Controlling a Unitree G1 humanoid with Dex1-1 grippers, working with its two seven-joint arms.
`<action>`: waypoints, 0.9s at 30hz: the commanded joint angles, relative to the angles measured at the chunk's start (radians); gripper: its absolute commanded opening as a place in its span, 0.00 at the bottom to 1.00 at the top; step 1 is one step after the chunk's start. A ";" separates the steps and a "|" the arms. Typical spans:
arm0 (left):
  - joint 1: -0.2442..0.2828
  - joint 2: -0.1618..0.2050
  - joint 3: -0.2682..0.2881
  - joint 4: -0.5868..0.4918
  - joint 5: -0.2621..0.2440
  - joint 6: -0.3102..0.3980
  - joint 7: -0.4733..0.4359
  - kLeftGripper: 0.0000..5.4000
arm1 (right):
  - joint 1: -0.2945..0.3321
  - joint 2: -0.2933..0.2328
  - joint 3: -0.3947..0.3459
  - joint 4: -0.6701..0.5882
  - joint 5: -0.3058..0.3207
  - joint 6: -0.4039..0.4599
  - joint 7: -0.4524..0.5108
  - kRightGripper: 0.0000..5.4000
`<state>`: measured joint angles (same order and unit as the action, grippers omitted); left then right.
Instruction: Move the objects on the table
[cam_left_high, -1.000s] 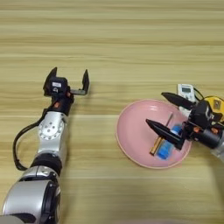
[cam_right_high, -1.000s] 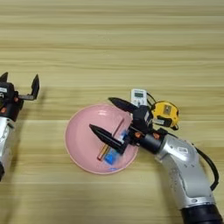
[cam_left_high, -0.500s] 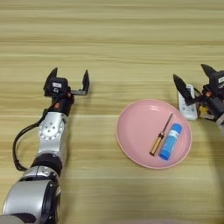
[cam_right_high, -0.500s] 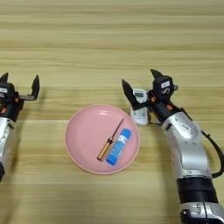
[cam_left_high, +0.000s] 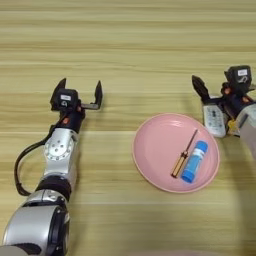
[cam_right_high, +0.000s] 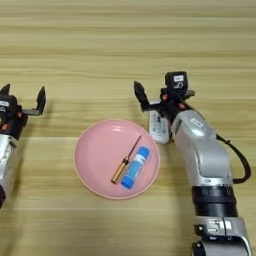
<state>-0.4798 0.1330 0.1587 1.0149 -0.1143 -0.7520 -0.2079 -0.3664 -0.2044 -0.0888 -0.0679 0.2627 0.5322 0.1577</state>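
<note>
Round pink plate (cam_right_high: 95, 150) sits on the light wood-grain table (cam_left_high: 130, 55), right of centre in the left eye view; both task objects lie inside it, on its right half; blue cylindrical glue stick with white label (cam_right_high: 135, 167) lies diagonally, upper end pointing up-right, lower end near the plate's lower right rim; thin screwdriver with amber-orange handle and dark shaft (cam_right_high: 126, 160) lies just left of it, roughly parallel, handle down-left, shaft tip up-right; the two are close side by side, can't tell if they touch; neither is gripped.

Right gripper (cam_right_high: 159, 92) is off the plate, above its upper right edge, well apart from both objects; two black fingers spread wide, jaws released, holding nothing; one finger (cam_right_high: 139, 95) points up-left, the other side is partly hidden by the black wrist block; white remote control (cam_right_high: 158, 127) lies on the table just beside the plate's right rim, under and below this gripper; contact between remote and gripper unclear; in the left eye view a sliver of yellow shows right of the remote, mostly hidden by the arm.

Left gripper (cam_left_high: 80, 92) is far left of the plate, over bare table; fingers parted wide, jaws released, empty; silver forearm (cam_left_high: 59, 152) runs down to the lower left corner.
</note>
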 joint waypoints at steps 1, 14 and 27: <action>-0.018 -0.003 -0.002 0.013 0.011 -0.003 0.003 1.00 | -0.126 0.050 0.009 -0.030 0.022 0.210 -0.074 1.00; -0.024 -0.009 -0.002 0.017 0.011 -0.006 0.012 1.00 | -0.176 0.143 0.013 0.123 -0.112 0.264 -0.270 1.00; -0.022 -0.007 0.000 0.016 0.010 -0.007 0.010 1.00 | -0.115 0.152 -0.018 0.158 -0.154 0.252 -0.305 1.00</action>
<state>-0.4896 0.1278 0.1584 1.0260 -0.1143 -0.7526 -0.2000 -0.4891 -0.0470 -0.0926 0.0791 0.1194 0.7937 -0.1419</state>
